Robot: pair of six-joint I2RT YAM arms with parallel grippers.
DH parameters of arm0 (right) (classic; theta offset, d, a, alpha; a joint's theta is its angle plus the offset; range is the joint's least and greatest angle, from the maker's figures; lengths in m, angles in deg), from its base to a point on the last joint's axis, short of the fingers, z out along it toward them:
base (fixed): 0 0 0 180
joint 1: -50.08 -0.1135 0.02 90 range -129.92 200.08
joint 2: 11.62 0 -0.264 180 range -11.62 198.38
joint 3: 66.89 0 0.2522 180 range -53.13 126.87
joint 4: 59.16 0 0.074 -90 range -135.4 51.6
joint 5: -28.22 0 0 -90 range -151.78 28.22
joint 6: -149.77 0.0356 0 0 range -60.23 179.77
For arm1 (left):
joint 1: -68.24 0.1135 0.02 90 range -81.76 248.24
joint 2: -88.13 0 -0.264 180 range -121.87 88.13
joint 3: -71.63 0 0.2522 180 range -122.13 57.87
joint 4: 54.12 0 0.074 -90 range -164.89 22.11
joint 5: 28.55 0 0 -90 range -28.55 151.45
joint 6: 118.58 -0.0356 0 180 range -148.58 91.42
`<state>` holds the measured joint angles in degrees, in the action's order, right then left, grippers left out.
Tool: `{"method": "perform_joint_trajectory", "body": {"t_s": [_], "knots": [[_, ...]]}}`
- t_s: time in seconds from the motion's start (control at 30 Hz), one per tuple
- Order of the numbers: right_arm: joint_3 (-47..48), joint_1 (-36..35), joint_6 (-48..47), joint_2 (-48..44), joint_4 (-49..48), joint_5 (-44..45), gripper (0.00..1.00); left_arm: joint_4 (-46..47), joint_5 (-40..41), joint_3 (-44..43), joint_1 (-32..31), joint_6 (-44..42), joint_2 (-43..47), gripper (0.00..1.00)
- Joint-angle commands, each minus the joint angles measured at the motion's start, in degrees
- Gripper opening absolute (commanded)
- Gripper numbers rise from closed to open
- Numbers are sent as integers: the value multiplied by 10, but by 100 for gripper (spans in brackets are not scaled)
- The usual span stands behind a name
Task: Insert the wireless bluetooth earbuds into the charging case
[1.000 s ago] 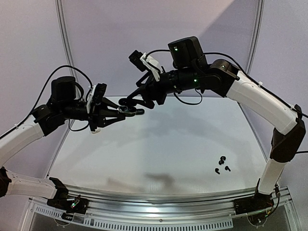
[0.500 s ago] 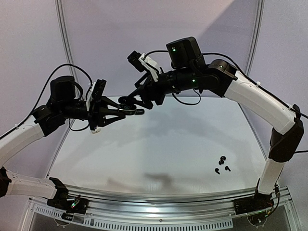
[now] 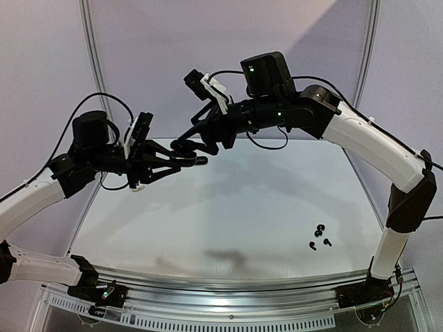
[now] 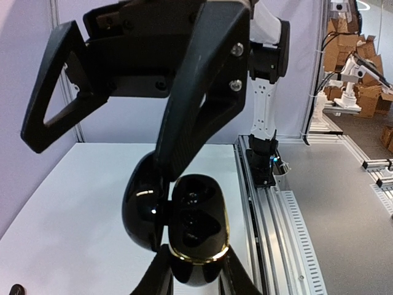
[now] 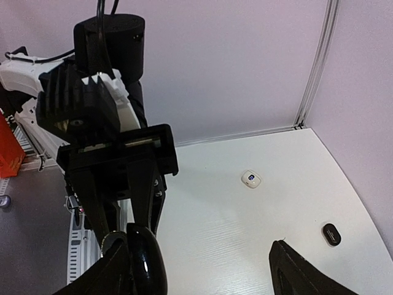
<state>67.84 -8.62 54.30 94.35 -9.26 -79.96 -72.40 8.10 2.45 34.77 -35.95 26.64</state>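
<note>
Above the 10 o'clock part of the table [image 3: 242, 207], well clear of its surface, the left gripper [image 3: 178, 160] is clamped tight on the lower half of the charging case [image 4: 196, 236], with one finger on each side of the glossy black shell. The case stands open. Its gold-rimmed bowl faces the left wrist camera, and the wells are too dark to tell whether anything sits in them. The lid [image 4: 142, 209] swings out toward 9 o'clock in that view.

The right gripper [image 3: 185, 146] reaches in from 2 o'clock with its jaws spread wide and grips nothing. One finger [image 4: 196, 92] lies against the case at the hinge, between lid and bowl. The other stands apart in the air, toward 10 o'clock in the left wrist view.

The wireless bluetooth earbuds [image 3: 319, 236], a small black cluster, lie on the table at 4 o'clock, near the right arm's base and well apart from both grippers. The right wrist view shows a small white case [image 5: 250, 179] and a small black case [image 5: 331, 233] lying apart from each other toward the back walls.

The white surface runs from beneath the grippers to the metal rail [image 3: 228, 289] along the 6 o'clock edge, and walls close the table at 12 o'clock.
</note>
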Motion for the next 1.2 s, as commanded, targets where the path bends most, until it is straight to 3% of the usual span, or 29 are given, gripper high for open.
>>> {"method": "perform_joint_trajectory", "body": {"t_s": [0.0,0.23,0.4,0.5,0.63,0.8,0.97,1.17], "knots": [[11,12,29,-14,-40,-18,80,18,-3,17,2,21,9,0],[3,54,129,-45,-81,9,81,35,19,37,2,38,17,0],[-38,107,214,-84,11,227,80,78,46,58,3,53,30,0],[-79,158,297,-95,125,294,77,93,52,70,3,57,37,0],[-206,206,375,-130,221,339,70,105,59,83,4,59,49,0],[-430,240,432,-207,243,344,60,108,62,95,9,54,58,0],[-584,259,394,-256,228,298,58,113,59,98,11,52,56,0],[-577,298,265,-215,247,235,62,113,52,97,12,49,54,0]]}}
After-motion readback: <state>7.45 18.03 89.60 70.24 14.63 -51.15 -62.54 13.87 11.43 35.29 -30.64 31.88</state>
